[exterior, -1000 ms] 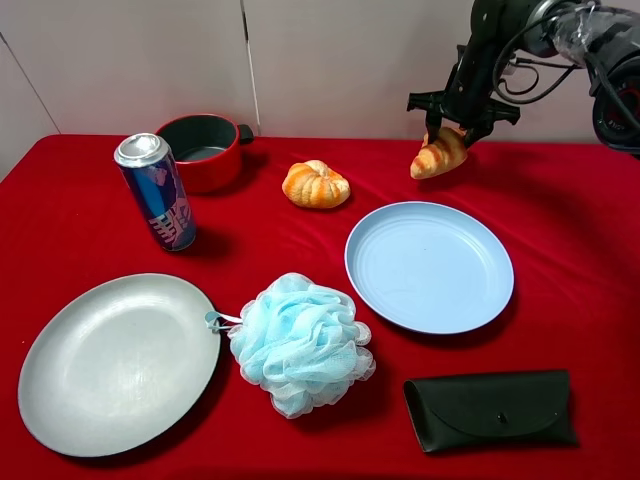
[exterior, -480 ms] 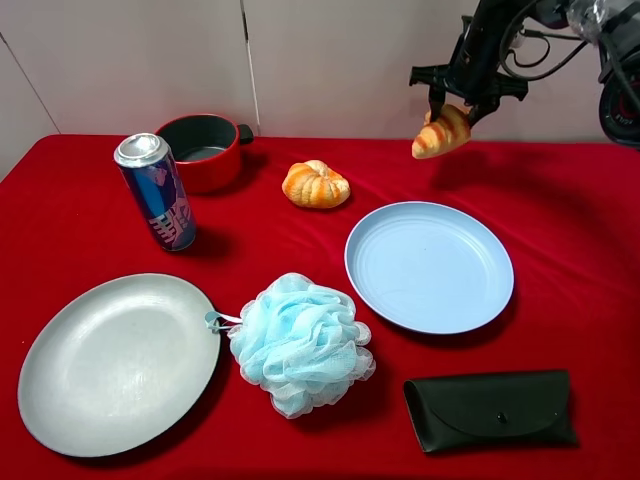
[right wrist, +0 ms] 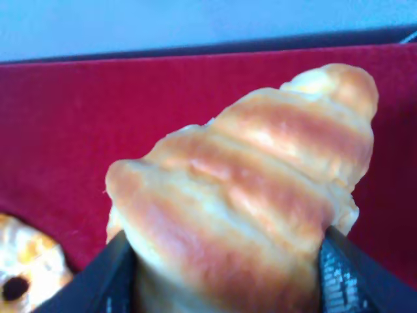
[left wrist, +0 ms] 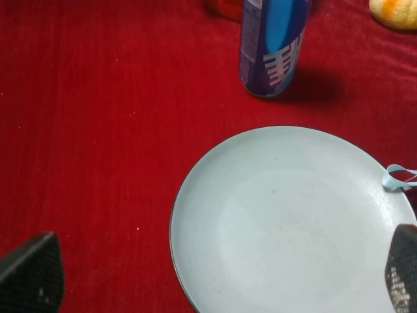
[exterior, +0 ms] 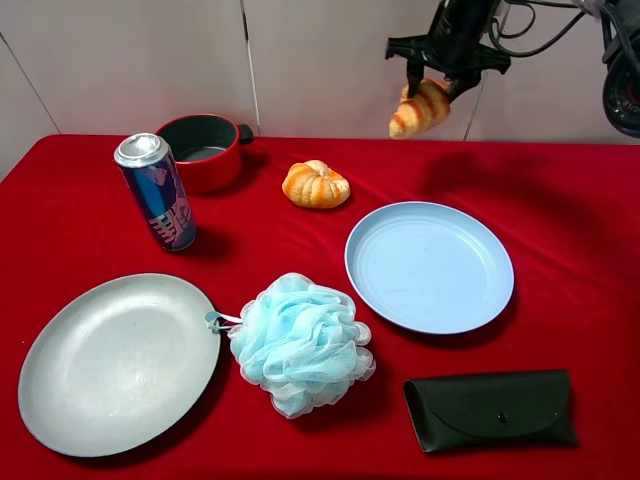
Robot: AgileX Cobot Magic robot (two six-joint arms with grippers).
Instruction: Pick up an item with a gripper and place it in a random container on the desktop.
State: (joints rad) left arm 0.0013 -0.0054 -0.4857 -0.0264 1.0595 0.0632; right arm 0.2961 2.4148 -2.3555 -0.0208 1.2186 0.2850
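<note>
My right gripper (exterior: 432, 82) is shut on the golden-brown striped croissant (exterior: 419, 108) and holds it high in the air above the back of the red-clothed desktop (exterior: 560, 220). The croissant (right wrist: 247, 195) fills the right wrist view between the black fingers (right wrist: 342, 277). The light blue plate (exterior: 429, 265) lies empty on the cloth, in front of and below the croissant. My left gripper (left wrist: 208, 274) is open short of the grey plate (left wrist: 287, 222); only its fingertips (left wrist: 29, 274) show in the left wrist view.
An orange pumpkin-shaped bun (exterior: 315, 184) lies left of the blue plate. A red pot (exterior: 203, 150) and a blue can (exterior: 156, 190) stand at the back left. A big grey plate (exterior: 118, 362), a light blue bath sponge (exterior: 300, 343) and a black case (exterior: 490, 409) lie in front.
My right gripper has risen and moved left with the croissant in it. Nothing on the cloth has moved.
</note>
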